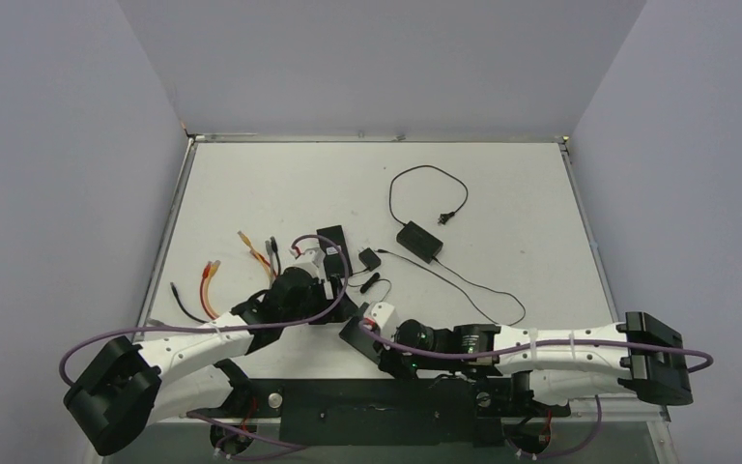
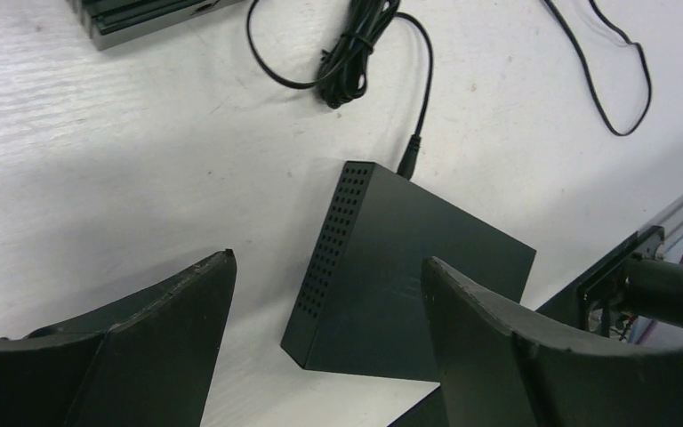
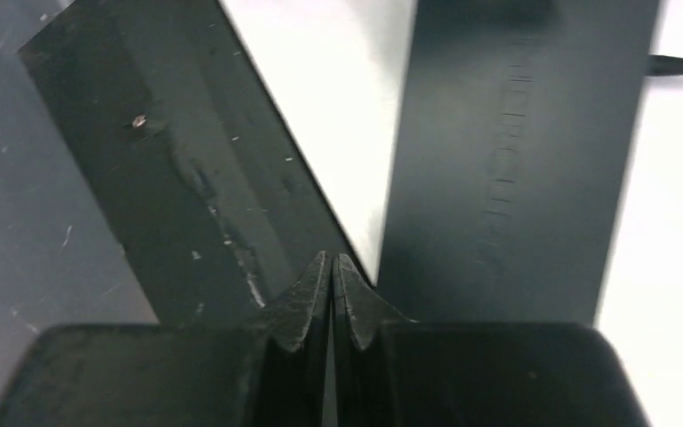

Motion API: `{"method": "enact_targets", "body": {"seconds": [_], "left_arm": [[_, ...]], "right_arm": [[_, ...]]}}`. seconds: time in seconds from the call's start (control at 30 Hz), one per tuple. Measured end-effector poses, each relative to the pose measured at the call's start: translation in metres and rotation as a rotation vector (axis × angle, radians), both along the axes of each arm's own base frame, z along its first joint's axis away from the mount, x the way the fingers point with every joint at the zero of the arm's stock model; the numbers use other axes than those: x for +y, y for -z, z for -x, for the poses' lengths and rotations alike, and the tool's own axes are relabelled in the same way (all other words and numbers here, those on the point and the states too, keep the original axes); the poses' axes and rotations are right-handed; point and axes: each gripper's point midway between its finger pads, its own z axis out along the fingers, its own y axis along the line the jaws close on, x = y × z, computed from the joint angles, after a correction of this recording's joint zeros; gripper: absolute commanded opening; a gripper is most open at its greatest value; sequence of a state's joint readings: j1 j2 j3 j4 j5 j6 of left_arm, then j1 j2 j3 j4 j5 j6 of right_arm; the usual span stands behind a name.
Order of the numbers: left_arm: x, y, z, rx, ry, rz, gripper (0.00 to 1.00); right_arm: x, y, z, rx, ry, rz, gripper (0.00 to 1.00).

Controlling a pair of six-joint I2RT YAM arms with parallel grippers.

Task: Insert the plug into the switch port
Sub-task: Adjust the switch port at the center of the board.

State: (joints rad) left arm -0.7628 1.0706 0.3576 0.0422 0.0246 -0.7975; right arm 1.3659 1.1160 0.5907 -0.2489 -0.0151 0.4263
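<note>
Black switch: lies on the white worktop, cable at its far end.
Left pincer: apart, one finger beside the switch, the other over it.
Right pincer: together, empty.

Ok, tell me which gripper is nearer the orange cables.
Left. The left gripper, open at the black box, is to the right of the orange cables. The right gripper, shut, is even farther right of them.
</note>
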Motion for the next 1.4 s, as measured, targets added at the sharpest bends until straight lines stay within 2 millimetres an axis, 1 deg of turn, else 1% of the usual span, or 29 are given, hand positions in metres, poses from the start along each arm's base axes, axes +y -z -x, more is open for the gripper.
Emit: {"method": "enact_targets", "body": {"seconds": [0.1,0.23,0.3,0.37,0.47,0.6,0.8,1.1,1.27,1.4], "left_arm": [[-0.008,-0.003,0.0,-0.008,0.027,0.029,0.76],[-0.014,-0.003,0.001,-0.008,0.064,0.044,0.76],[-0.016,-0.001,0.002,-0.001,0.08,0.042,0.76],[-0.018,0.002,0.002,0.006,0.09,0.034,0.76],[-0.021,0.005,0.0,0.01,0.103,0.025,0.76],[-0.026,0.009,-0.003,0.018,0.117,0.023,0.76],[-0.033,0.009,-0.006,0.028,0.134,0.027,0.76],[-0.041,0.0,-0.013,0.004,0.153,0.037,0.76],[-0.044,-0.005,-0.015,-0.009,0.16,0.041,0.76],[-0.049,-0.012,-0.021,-0.028,0.167,0.045,0.76]], "right_arm": [[0.005,0.009,0.015,0.03,-0.057,0.017,0.0],[0.002,0.035,0.027,0.072,-0.092,0.106,0.0],[-0.001,0.047,0.029,0.086,-0.094,0.147,0.0],[-0.002,0.052,0.029,0.092,-0.089,0.171,0.0],[-0.001,0.055,0.026,0.09,-0.065,0.189,0.0],[0.002,0.056,0.018,0.078,-0.01,0.198,0.0],[-0.008,0.06,0.005,0.073,0.1,0.229,0.0],[-0.036,0.066,-0.025,0.072,0.305,0.297,0.0],[-0.06,0.066,-0.051,0.069,0.459,0.321,0.0],[-0.076,0.066,-0.063,0.065,0.545,0.333,0.0]]}}
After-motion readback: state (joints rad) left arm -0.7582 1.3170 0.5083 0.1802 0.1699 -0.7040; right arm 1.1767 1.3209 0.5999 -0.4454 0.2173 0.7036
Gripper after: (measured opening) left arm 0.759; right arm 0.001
